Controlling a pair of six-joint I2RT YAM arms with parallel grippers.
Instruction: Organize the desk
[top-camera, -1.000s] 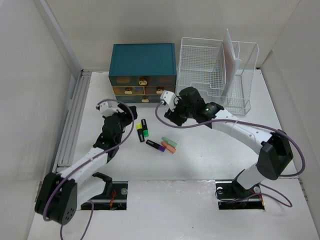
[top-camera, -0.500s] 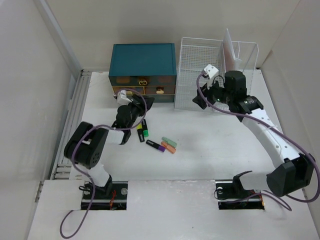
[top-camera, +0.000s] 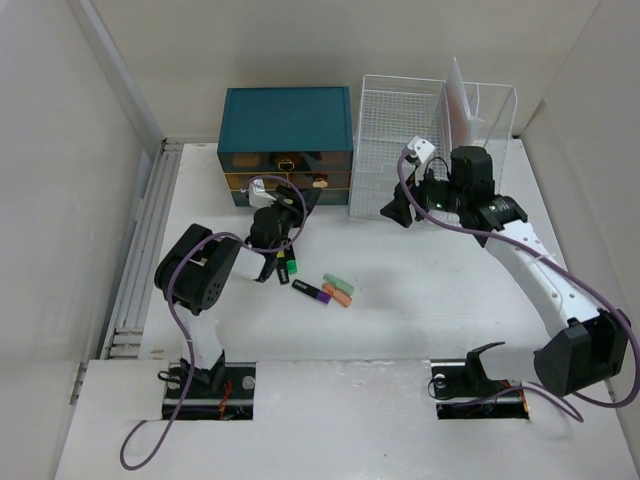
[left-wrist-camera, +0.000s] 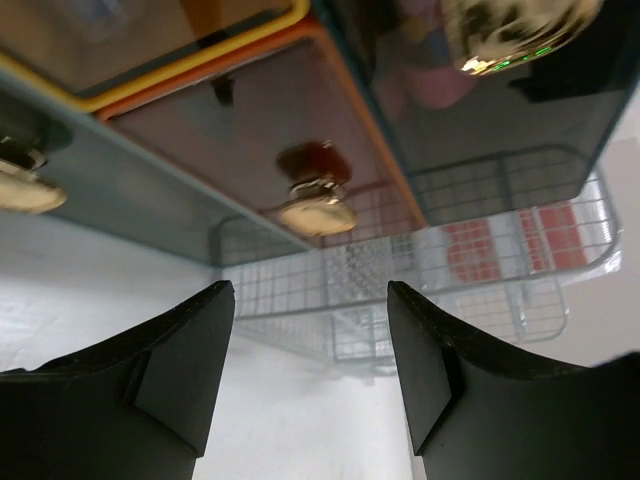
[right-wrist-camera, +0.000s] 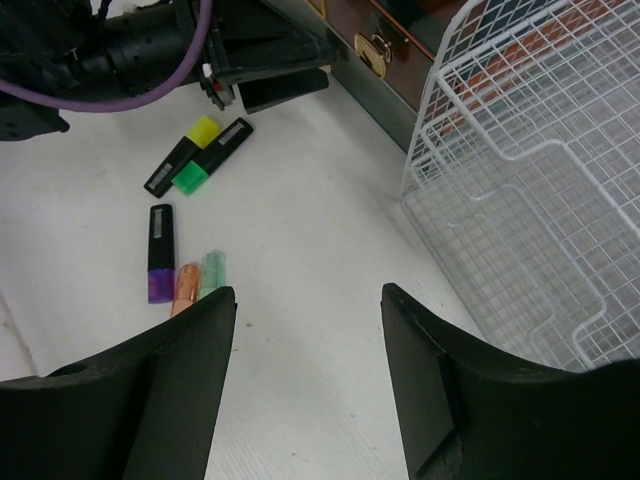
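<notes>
Against the far edge of the counter (top-camera: 430, 300), the white surface under both arms, the left fingers (left-wrist-camera: 170, 380) stand apart and empty close before the teal drawer chest (top-camera: 285, 118), with a gold knob (left-wrist-camera: 315, 213) just above their gap. Closing from this offset, they could slip off the knob or shove the chest back. By the wire rack (top-camera: 400, 125) the right fingers (right-wrist-camera: 170, 400) hang apart and empty, and a careless sweep toward the highlighters (right-wrist-camera: 190, 177) could scatter them or cross the left arm.

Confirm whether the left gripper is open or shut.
Open. The left gripper shows its two fingers apart in its wrist view, nothing between them, facing a gold drawer knob.
</notes>
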